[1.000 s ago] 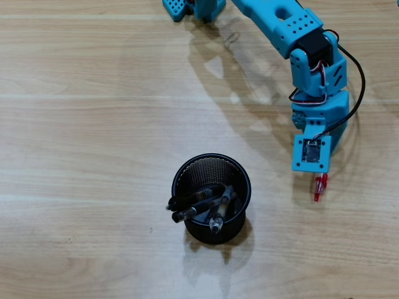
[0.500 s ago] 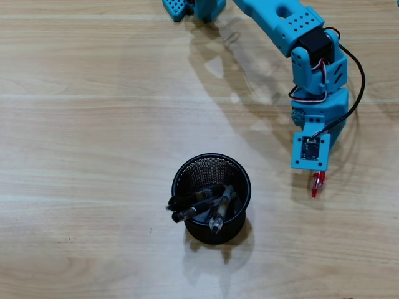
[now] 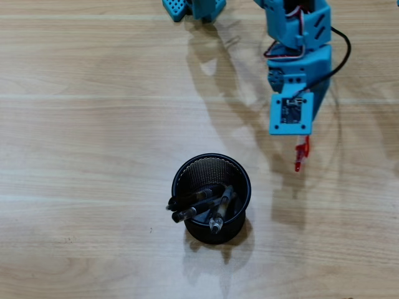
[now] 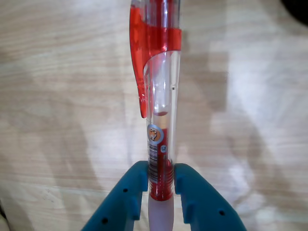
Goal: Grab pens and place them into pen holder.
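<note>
In the overhead view the black wire-mesh pen holder (image 3: 211, 198) stood upright on the wooden desk (image 3: 81, 124), left of the arm and nearer the lower edge of the picture. Three pens (image 3: 209, 204) leaned inside it, dark-sleeved with clear barrels, their ends resting against the lower-left rim and poking a little past it. The desk lay bare all round the holder, with wide open room to its left and a clear strip between it and the arm. To the right, the blue arm (image 3: 294, 56) reached down from the top edge, and the red and clear pen (image 3: 302, 153) jutted from under its camera board, apart from the holder and up to its right. In the wrist view the end effector (image 4: 161, 180) was pinching that pen (image 4: 160, 106) between its two blue fingers (image 4: 130, 192), gripping the red section near the white tip. The clear barrel and red clip ran straight up out of the grip, over bare desk.
</note>
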Controlling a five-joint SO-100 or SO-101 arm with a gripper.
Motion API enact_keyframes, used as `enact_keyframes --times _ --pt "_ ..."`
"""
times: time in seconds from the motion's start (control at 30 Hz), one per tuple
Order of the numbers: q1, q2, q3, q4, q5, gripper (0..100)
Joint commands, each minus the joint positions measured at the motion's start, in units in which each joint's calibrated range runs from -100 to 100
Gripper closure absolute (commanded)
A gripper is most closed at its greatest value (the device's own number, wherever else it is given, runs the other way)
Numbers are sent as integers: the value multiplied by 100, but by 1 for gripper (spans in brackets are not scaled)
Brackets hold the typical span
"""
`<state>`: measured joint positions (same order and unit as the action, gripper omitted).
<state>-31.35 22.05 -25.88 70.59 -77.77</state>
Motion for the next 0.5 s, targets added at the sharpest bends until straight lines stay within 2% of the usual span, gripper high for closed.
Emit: enact_keyframes --times 0.0,0.13,0.37,0.43,0.47 --pt "461 -1605 1502 -1200 591 98" --pt "861 -2571 2691 -2302 1160 98" --pt "1378 -3461 3160 -2844 1871 98" --pt "1405 -3503 3205 -3327 1922 98" --pt "1405 -3511 3331 -3946 1927 98"
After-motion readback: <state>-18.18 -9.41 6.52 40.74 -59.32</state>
